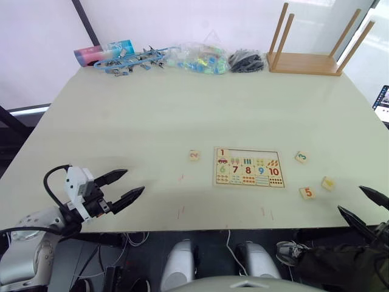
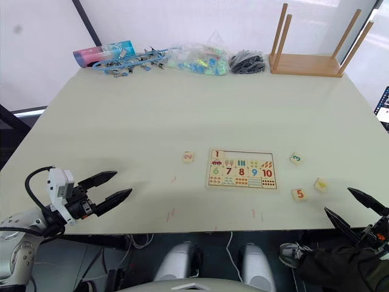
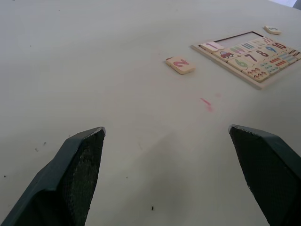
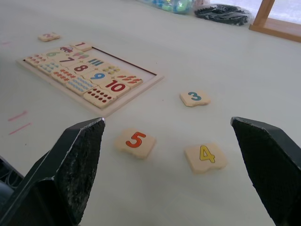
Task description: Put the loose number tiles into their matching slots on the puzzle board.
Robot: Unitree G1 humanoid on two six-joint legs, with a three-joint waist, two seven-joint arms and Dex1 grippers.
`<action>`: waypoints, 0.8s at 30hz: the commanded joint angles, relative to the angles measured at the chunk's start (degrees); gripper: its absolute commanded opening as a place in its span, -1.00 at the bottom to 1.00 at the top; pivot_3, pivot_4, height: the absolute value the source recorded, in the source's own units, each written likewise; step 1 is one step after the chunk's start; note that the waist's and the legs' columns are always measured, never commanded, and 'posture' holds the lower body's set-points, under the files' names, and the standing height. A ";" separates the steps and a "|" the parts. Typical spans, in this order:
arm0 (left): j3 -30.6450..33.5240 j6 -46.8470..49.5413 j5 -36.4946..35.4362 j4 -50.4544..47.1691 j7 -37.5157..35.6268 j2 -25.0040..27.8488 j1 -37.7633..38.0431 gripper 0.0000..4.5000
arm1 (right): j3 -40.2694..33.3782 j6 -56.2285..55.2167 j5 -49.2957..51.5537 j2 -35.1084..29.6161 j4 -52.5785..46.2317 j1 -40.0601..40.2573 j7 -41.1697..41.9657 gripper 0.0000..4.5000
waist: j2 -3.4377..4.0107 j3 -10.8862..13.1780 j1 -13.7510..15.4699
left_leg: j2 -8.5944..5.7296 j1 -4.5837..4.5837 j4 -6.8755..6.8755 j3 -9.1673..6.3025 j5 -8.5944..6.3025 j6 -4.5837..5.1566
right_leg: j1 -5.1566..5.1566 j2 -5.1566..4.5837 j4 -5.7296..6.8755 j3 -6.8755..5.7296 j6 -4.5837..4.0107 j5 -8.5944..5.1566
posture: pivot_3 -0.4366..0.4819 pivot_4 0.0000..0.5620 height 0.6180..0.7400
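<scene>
The puzzle board [image 1: 248, 167] lies flat at the table's front centre. A red 1 sits in its top row, and the rest of that row is a bare recess of slots [image 4: 123, 64]. Loose number tiles lie around it: a red 2 [image 1: 194, 155] to its left, a green 3 [image 1: 301, 157], a yellow 4 [image 1: 328, 183] and an orange 5 [image 1: 307, 193] to its right. My left gripper [image 1: 135, 181] hovers open near the front left edge, far from the 2. My right gripper [image 1: 350, 198] is open at the front right, just short of the 5 [image 4: 135, 140] and the 4 [image 4: 205, 156].
An upturned wooden stool [image 1: 310, 61] stands at the back right. Along the far edge lie a black bundle [image 1: 246, 61], a clear bag of coloured pieces [image 1: 197, 59], blue clips [image 1: 130, 61] and a pink-blue tube [image 1: 100, 52]. Small red marks [image 1: 181, 211] dot the front of the table.
</scene>
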 commanded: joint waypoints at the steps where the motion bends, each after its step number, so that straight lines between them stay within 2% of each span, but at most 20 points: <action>1: 0.69 -1.20 -0.92 -0.52 -0.20 0.05 -0.23 0.99 | -0.77 1.12 0.15 -0.52 -2.94 0.06 -1.52 1.00 | 0.00 0.00 0.02 | 0.00 -0.01 -0.01 0.02 0.00 0.00 | -0.01 0.00 -0.01 0.00 0.00 0.00 | -0.05 -0.47 0.97; 15: 0.13 -0.86 -1.96 -2.01 0.78 -1.27 -0.23 0.99 | -1.10 1.10 -0.28 -0.04 -2.14 0.65 -1.06 1.00 | -0.02 0.01 0.02 | 0.00 -0.03 -0.07 0.08 -0.01 0.01 | -0.04 -0.02 -0.09 0.01 0.00 0.00 | -0.05 -0.47 0.97; 18: -0.68 0.95 -2.58 -4.15 3.60 -2.44 -1.14 0.99 | -1.36 0.93 -0.06 -0.03 -1.84 0.93 -0.56 1.00 | -0.03 0.02 0.05 | 0.00 -0.04 -0.08 0.07 -0.01 0.01 | -0.04 -0.02 -0.10 0.00 0.00 0.00 | -0.05 -0.47 0.97; 24: -4.67 8.18 -2.21 -11.67 16.67 -6.93 -4.46 0.99 | -1.47 0.78 2.04 0.17 -2.26 1.95 2.88 1.00 | -0.02 0.03 0.08 | -0.02 -0.05 -0.08 0.06 -0.01 0.02 | -0.02 0.07 -0.11 0.00 0.01 0.00 | -0.05 -0.47 0.97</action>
